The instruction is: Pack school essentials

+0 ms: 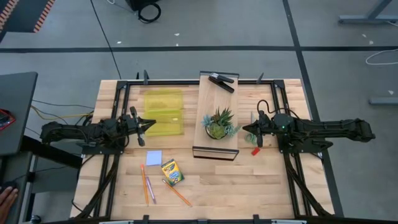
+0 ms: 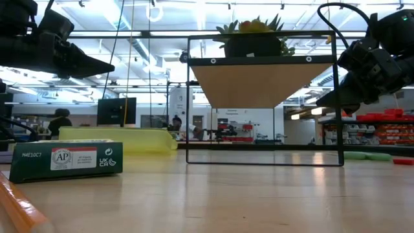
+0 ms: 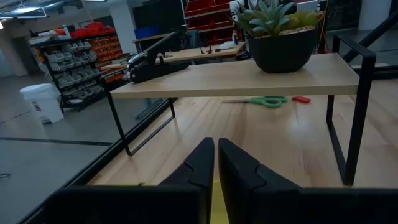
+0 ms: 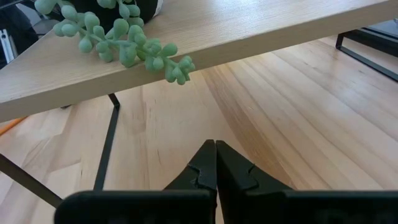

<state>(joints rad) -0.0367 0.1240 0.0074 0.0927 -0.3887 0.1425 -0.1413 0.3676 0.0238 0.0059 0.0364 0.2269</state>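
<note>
None of the school essentials looks packed yet: I see the crayon box (image 1: 172, 172), blue pad (image 1: 153, 157) and pencils (image 1: 147, 186) lying loose at the bench's (image 1: 249, 186) eight o'clock. Both my left tool (image 1: 148, 125), over the yellow case (image 1: 164, 113) at ten o'clock, and right tool (image 1: 247, 130) at three o'clock hang pressed together, empty.

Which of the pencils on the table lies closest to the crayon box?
The orange pencil lying diagonally just below the crayon box. The other two, orange and pink, lie farther left, side by side.

School essentials laid out on the table's near half

A crayon box (image 1: 172, 172) is seen flat beside a pale blue pad (image 1: 153, 157) — orange and pink pencils (image 1: 147, 187) lie loose alongside.
</note>
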